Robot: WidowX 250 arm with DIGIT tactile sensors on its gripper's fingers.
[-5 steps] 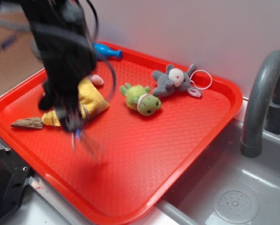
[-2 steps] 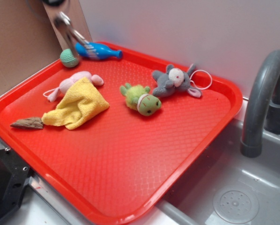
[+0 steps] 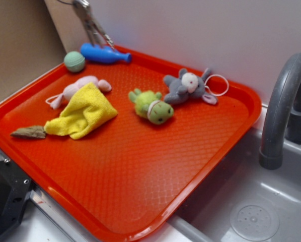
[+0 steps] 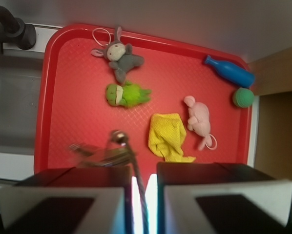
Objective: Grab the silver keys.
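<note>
The silver keys [image 3: 92,22] hang in the air at the top left of the exterior view, above the blue bowling pin [image 3: 104,54] and well off the red tray [image 3: 140,201]. The gripper itself is above the top edge of that view. In the wrist view my gripper [image 4: 145,171] is shut on the thin wire ring. The keys [image 4: 107,155] dangle blurred just beyond the left finger, high over the tray [image 4: 43,122].
On the tray lie a grey plush with a white loop [image 3: 186,86], a green plush [image 3: 153,107], a yellow cloth [image 3: 85,112], a pink plush [image 3: 75,91], a green ball [image 3: 74,61] and a brown piece [image 3: 28,132]. A sink [image 3: 251,201] and a grey faucet [image 3: 281,111] are at the right.
The arm rose from low over the tray's left side and went up and back left, out of the exterior view. The keys went up with it.
</note>
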